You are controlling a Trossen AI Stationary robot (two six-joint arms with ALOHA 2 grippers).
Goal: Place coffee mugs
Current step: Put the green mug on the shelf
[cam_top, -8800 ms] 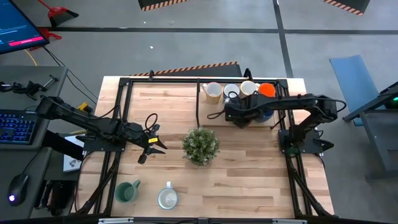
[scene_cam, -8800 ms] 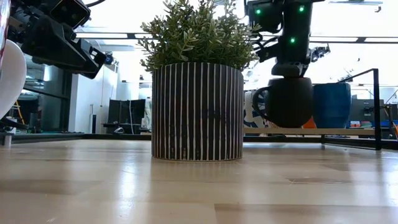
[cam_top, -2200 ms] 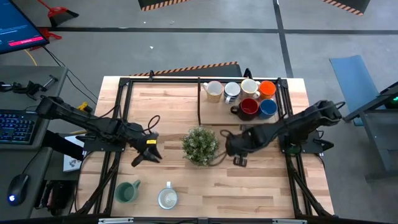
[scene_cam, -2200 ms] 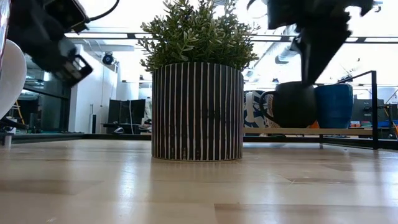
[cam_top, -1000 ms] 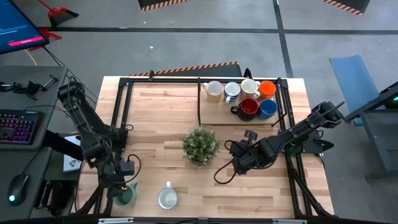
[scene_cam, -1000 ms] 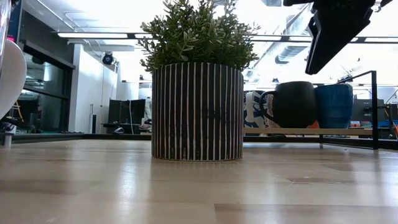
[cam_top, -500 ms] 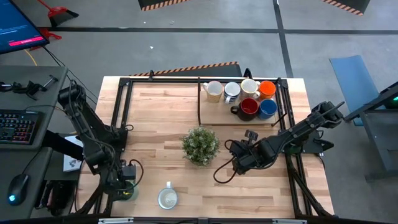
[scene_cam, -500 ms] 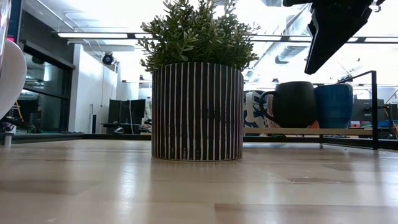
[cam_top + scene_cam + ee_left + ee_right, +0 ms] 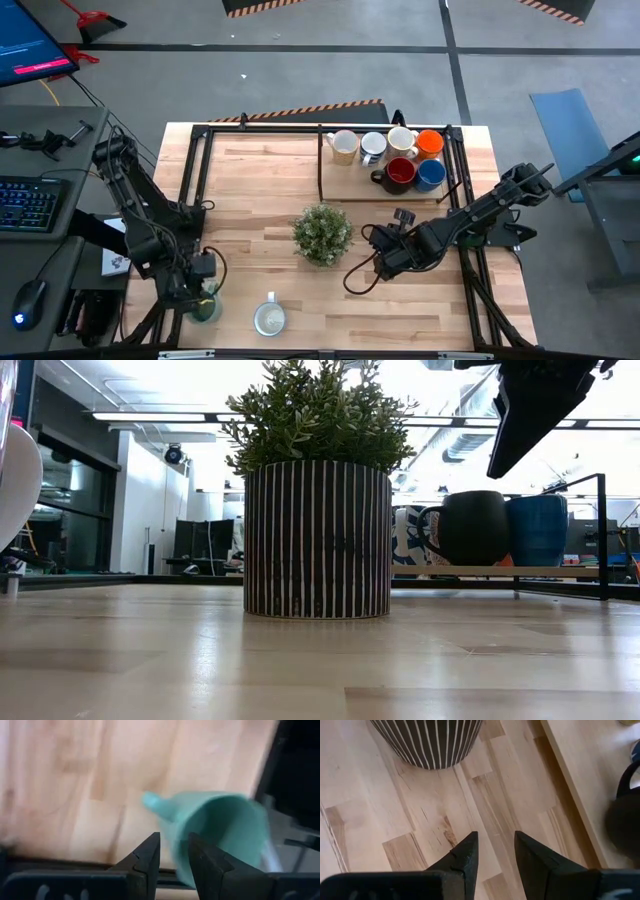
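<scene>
left wrist view: left end effector [image 9: 174, 851] part open above green mug [image 9: 220, 832]; no writing legible.

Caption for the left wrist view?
Left hand over the green mug above the wooden table.
</scene>
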